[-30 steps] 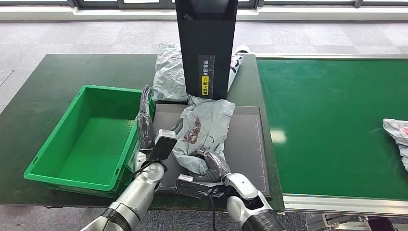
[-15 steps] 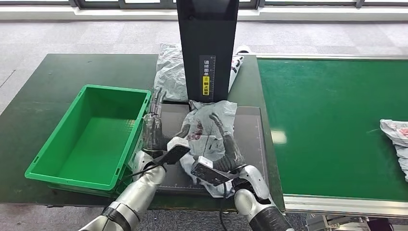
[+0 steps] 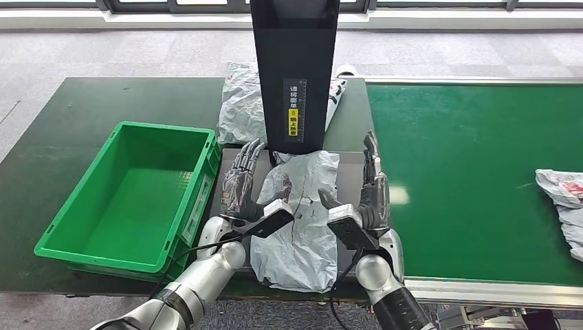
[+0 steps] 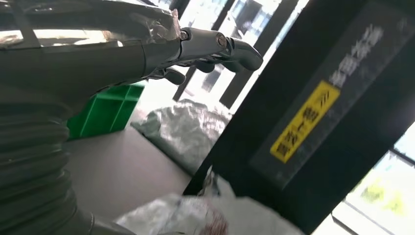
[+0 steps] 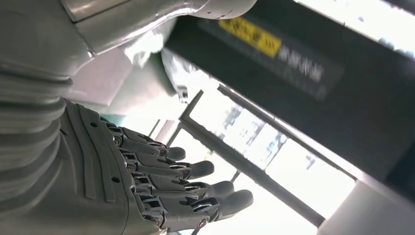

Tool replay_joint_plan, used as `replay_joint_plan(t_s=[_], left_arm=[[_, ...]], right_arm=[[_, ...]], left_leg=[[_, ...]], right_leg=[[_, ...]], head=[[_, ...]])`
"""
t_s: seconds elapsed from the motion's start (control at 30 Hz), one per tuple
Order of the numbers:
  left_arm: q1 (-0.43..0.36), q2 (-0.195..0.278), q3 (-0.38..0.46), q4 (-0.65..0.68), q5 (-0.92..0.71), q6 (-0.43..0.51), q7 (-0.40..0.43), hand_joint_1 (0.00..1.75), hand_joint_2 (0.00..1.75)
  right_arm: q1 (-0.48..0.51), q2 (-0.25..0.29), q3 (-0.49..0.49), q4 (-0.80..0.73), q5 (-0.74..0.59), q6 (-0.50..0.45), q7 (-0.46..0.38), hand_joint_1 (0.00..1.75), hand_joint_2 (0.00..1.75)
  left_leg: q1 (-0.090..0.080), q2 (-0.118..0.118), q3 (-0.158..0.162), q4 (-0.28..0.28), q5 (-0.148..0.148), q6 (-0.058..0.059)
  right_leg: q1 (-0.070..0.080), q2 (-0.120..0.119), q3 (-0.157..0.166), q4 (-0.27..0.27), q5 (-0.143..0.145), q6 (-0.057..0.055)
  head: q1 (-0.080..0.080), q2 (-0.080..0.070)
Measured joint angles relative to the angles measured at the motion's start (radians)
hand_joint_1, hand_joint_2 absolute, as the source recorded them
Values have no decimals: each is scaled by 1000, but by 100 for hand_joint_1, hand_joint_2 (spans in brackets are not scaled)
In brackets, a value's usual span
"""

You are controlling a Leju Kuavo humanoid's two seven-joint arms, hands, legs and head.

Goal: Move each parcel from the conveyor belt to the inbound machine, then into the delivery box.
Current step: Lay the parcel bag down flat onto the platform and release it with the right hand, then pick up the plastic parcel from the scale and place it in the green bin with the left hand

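A crumpled grey plastic parcel [image 3: 301, 213] with a reddish mark lies flat on the dark scale plate [image 3: 347, 172] of the inbound machine, under its black column [image 3: 294, 69]. My left hand [image 3: 242, 180] is raised at the parcel's left side, fingers apart and holding nothing. My right hand [image 3: 370, 185] stands upright at the parcel's right side, fingers spread and empty. The green delivery box [image 3: 130, 196] sits empty to the left. Another parcel [image 3: 560, 196] lies at the right edge of the green conveyor belt [image 3: 474, 179]. The left wrist view shows the parcel [image 4: 195, 220] below the column [image 4: 313, 112].
A second grey bag [image 3: 240, 103] lies behind the machine's column on the dark green table [image 3: 82, 110]. A white item [image 3: 338, 86] pokes out behind the column on the right. The belt's near frame [image 3: 495, 289] runs along the right front.
Both hands have let go of the parcel and moved beside it with fingers spread. The parcel has flattened out on the scale plate. The belt parcel has crept slightly leftward.
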Motion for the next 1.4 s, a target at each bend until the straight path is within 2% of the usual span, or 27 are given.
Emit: replay_joint_plan(t_s=[0.1,0.2,0.23,0.33,0.37,0.43,0.53,0.77,0.87,0.93,1.03,1.13,1.2,1.4], left_arm=[[-3,3,-23,29,-72,-82,70,0,175],[-5,11,-64,58,-178,-243,159,6,175],[-8,15,-82,67,-216,-315,188,24,175],[-48,28,-134,96,-285,-561,227,144,175],[-64,33,-144,105,-289,-636,223,169,175],[-83,41,-155,118,-284,-736,202,175,175],[-98,52,-167,128,-274,-788,184,175,175],[-120,68,-168,128,-225,-749,142,175,175],[-121,71,-167,120,-208,-697,124,175,175],[-118,74,-162,107,-194,-615,116,175,175],[-112,80,-136,59,-156,-423,127,175,175],[-107,90,-81,-51,-131,-263,163,175,175],[-102,104,-43,-150,-170,-171,213,175,175],[-82,132,25,-321,-249,-100,267,175,175]], right_arm=[[-17,0,-37,11,-57,-17,-38,0,175],[-27,0,-57,20,-78,-26,-43,0,175],[-28,-1,-62,23,-83,-27,-43,0,175],[-32,-6,-75,31,-98,-27,-43,0,175],[-33,-7,-79,35,-101,-26,-43,0,175],[-34,-7,-84,39,-103,-21,-43,0,175],[-24,-8,-92,38,-98,-10,-40,0,175],[26,-8,-114,-2,-60,18,-10,0,175],[32,-8,-122,-15,-51,30,-4,0,175],[36,-8,-130,-25,-44,36,-3,0,175],[50,-8,-145,-45,-37,31,-3,0,175],[70,-8,-159,-69,-36,23,-5,0,175],[82,-8,-164,-82,-37,19,-7,0,175],[94,-8,-167,-100,-38,13,-8,0,175]], left_leg=[[0,0,0,0,0,0],[0,0,0,0,0,0],[0,-1,0,0,0,0],[0,-6,3,-1,-1,0],[0,-7,6,-1,-1,0],[0,-7,14,-1,-4,1],[0,-7,20,-1,-6,2],[0,-5,21,-1,-6,1],[0,-4,20,-1,-6,0],[0,-4,19,-1,-5,0],[0,-4,17,-1,-4,-1],[0,-4,14,-1,-4,-1],[0,-4,14,-1,-4,-1],[0,-4,13,-1,-4,-1]], right_leg=[[0,0,0,0,0,0],[0,0,0,0,0,0],[0,-1,1,0,0,0],[0,-5,6,0,-2,1],[0,-6,10,0,-4,1],[0,-6,17,0,-7,1],[0,-6,23,0,-8,1],[0,-4,22,0,-8,0],[0,-3,21,0,-7,0],[0,-3,20,0,-7,-1],[0,-3,17,0,-7,-1],[0,-3,16,0,-6,0],[0,-3,15,0,-6,0],[0,-3,14,0,-7,0]], head=[[0,0],[0,0],[0,0],[0,0],[0,0],[0,0],[0,0],[0,0],[0,0],[0,0],[0,0],[0,0],[0,0],[0,0]])
